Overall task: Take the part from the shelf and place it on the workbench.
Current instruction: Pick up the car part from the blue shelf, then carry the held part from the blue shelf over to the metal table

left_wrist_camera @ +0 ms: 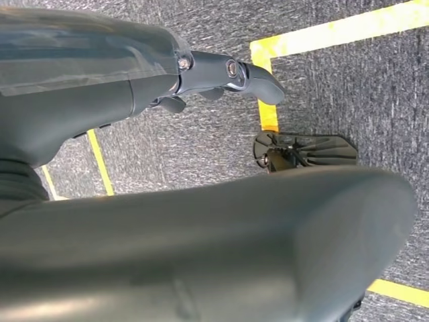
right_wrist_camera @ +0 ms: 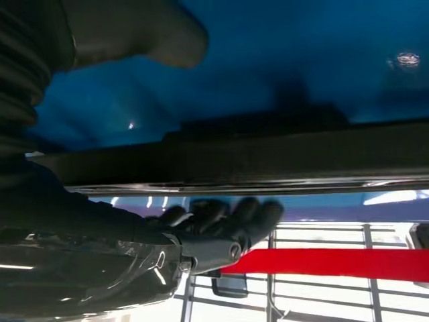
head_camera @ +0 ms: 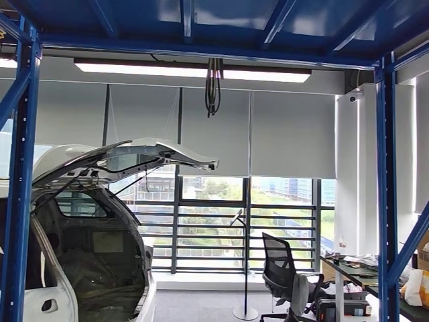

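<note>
Blue steel shelf [head_camera: 384,188] frame, right robot hand [right_wrist_camera: 222,225] beside long glossy black part [right_wrist_camera: 253,164], left robot hand [left_wrist_camera: 222,74] uncertain.

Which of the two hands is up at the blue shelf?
The right hand: it reaches under the blue shelf, its fingers beside a long dark part. The left hand hangs over grey carpet marked with yellow tape.

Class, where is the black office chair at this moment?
In the head view the black office chair stands low and right of centre, before the window railing, between the floor stand and the cluttered desk, far right of the white car.
</note>
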Robot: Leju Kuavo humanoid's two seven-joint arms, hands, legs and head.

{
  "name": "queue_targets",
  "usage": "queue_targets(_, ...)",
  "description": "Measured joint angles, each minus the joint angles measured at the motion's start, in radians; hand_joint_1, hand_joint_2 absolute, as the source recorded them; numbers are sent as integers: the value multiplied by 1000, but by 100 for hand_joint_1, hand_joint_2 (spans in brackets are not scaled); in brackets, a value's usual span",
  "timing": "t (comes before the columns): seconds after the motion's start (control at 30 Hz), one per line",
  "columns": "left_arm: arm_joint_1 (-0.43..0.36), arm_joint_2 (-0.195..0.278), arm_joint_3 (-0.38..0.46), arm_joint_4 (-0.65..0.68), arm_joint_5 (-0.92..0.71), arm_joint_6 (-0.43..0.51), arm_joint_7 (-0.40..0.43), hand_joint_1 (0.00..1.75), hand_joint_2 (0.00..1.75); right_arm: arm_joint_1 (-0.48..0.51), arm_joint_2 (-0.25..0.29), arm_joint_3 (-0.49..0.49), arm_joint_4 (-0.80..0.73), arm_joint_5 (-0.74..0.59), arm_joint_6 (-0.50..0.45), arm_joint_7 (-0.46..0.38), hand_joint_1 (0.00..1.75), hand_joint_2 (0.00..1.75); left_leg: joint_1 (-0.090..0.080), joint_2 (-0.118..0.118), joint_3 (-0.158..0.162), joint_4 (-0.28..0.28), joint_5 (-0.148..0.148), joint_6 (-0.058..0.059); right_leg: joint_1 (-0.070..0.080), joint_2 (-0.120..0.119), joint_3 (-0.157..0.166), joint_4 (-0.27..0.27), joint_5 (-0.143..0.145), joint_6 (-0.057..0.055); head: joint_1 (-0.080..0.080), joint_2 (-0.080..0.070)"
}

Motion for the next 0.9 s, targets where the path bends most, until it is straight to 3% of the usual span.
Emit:
queue_targets(0.3, 3, 0, -7, 0, 0, -1, -61, 0, 0, 2, -43, 11, -14, -6, -28, 29, 175, 175, 0, 0, 0, 0, 0, 0, 0, 0, 0, 0, 0, 0, 0, 0)
queue_targets(0.43, 3, 0, -13, 0, 0, 4, -83, 0, 175, 9, -57, 18, -40, 5, -32, 43, 175, 175, 0, 0, 0, 0, 0, 0, 0, 0, 0, 0, 0, 0, 0, 0)
queue_targets(0.9, 1, 0, -26, 0, 0, 30, -68, 0, 175, 51, -83, 27, -180, -8, -26, 32, 175, 175, 0, 0, -1, 0, 0, 0, 0, 0, -1, 0, 0, 0, 0, 0)
